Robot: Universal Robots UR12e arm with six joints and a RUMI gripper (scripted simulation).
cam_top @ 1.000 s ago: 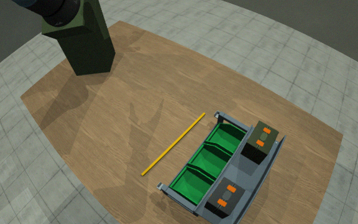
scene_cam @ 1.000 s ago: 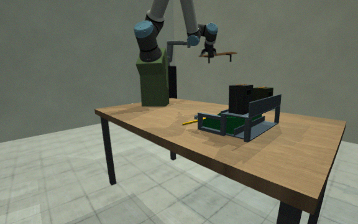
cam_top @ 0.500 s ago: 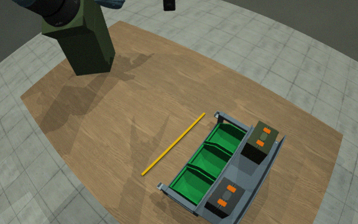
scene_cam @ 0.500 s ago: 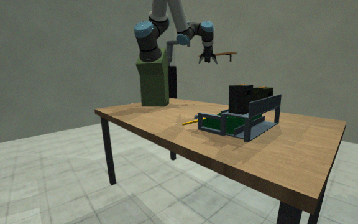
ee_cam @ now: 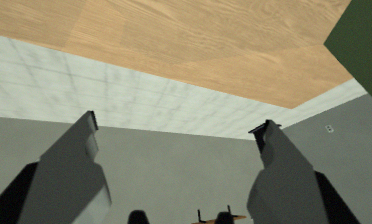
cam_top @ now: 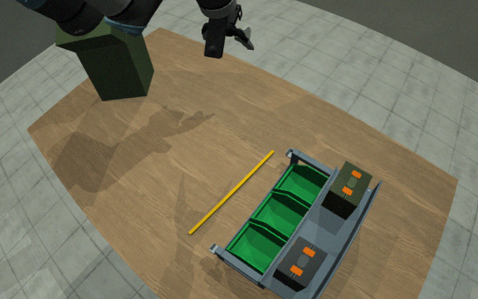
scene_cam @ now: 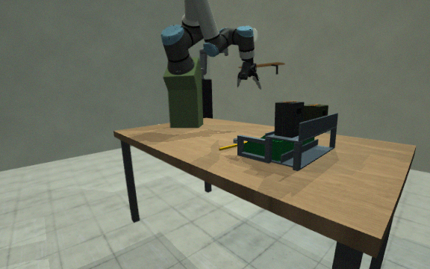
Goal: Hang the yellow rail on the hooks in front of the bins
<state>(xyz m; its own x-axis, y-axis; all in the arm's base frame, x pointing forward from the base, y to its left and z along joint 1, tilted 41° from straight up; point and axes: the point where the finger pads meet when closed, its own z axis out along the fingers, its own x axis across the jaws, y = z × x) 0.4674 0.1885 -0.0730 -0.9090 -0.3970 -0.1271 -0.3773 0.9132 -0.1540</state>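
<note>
Dark two-jaw pincer with pale grey fingertips, jaws spread to their widest and nothing between them, hanging high in the air, well above the light brown wooden table. Tilted so that the wrist view looks past both grey fingers toward the far table edge, the tiled floor and the grey wall. Carried by a grey jointed arm with blue joint caps, mounted on a tall dark green pedestal at the table's back corner.

Further out, thin straight yellow rail lying flat on the table top, untouched, well apart from the pincer. Just beside it and roughly parallel, a blue-grey metal frame holding three bright green open bins in a row, with two dark blocks carrying orange tabs behind them. At the frame's two front corners, small pale hook ends, one near each end of the rail; end plates too small to make out.

Progress, as a judgement: at the very start. Nothing grasped, nothing hung. All left to do: descent to the rail, grasp, lift, and a careful seating between the two plates.
</note>
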